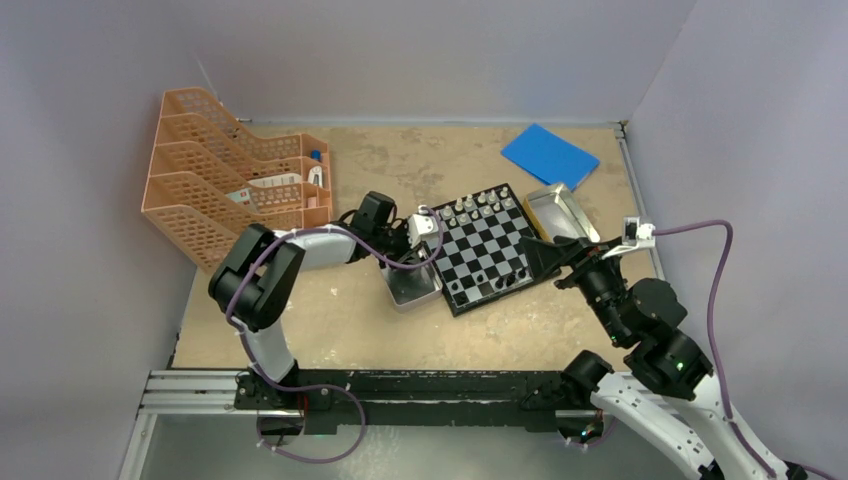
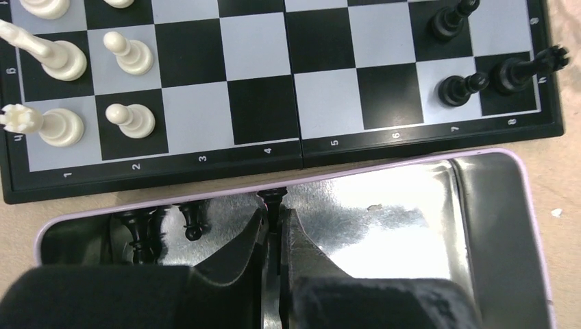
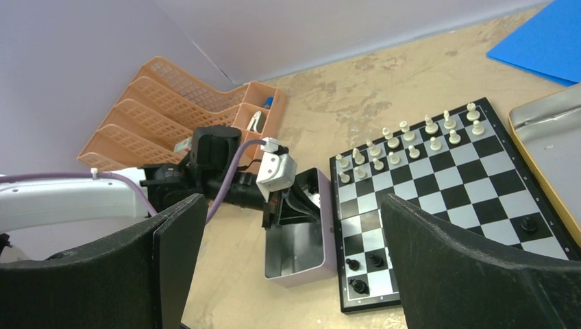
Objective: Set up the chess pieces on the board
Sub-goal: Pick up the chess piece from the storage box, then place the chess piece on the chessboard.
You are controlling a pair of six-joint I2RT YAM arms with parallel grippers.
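Board (image 2: 260, 110): black-and-white checks, black border.
White pieces (image 2: 128, 53): cream.
Black pieces (image 2: 460, 88): glossy black.
Tin (image 2: 493, 205): mirror silver, lilac rim.
Pad (image 1: 549, 155): plain blue.
Rack (image 1: 200, 180): peach-orange lattice.
Table (image 1: 330, 320): mottled tan.
Cables (image 1: 714, 300): purple.
Left claw (image 2: 275, 226): black.

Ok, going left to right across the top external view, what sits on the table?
Orange file rack → open tin → the board → second tin. The blue pad lies behind that second tin, so I leave it out of the order.
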